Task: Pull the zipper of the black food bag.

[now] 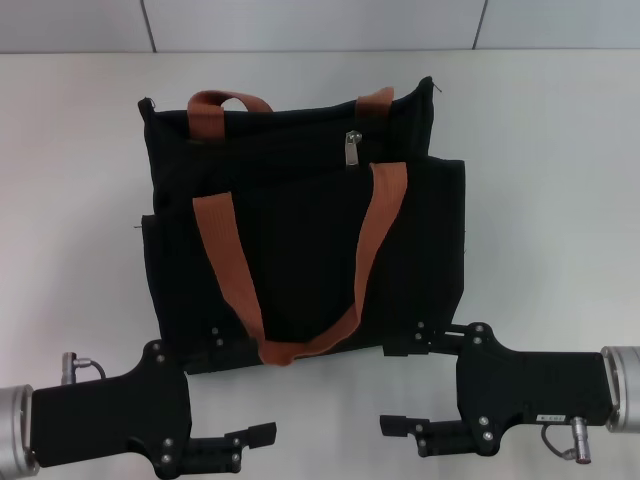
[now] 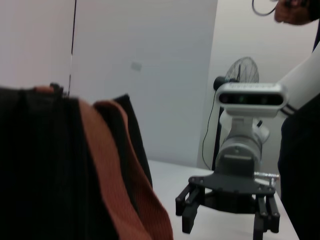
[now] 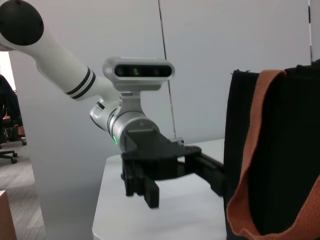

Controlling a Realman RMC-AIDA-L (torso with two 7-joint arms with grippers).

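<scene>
The black food bag (image 1: pixel 300 250) stands upright in the middle of the white table, its orange-brown handle strap (image 1: pixel 290 350) looping toward me. The silver zipper (image 1: pixel 353 148) sits on the zip line near the bag's far edge, right of centre. My left gripper (image 1: pixel 240 390) is open at the bag's near left corner, far from the zipper. My right gripper (image 1: pixel 412 382) is open at the near right corner. The left wrist view shows the bag (image 2: pixel 40 165) close up and the right gripper (image 2: pixel 225 220) open. The right wrist view shows the bag (image 3: pixel 290 150) and the open left gripper (image 3: pixel 180 182).
The white table (image 1: pixel 540 150) runs to a panelled wall behind the bag. In the left wrist view a standing fan (image 2: pixel 242 75) and a person in dark clothes (image 2: pixel 302 160) are beyond the table. The table's edge (image 3: pixel 100 210) drops off beside the left arm.
</scene>
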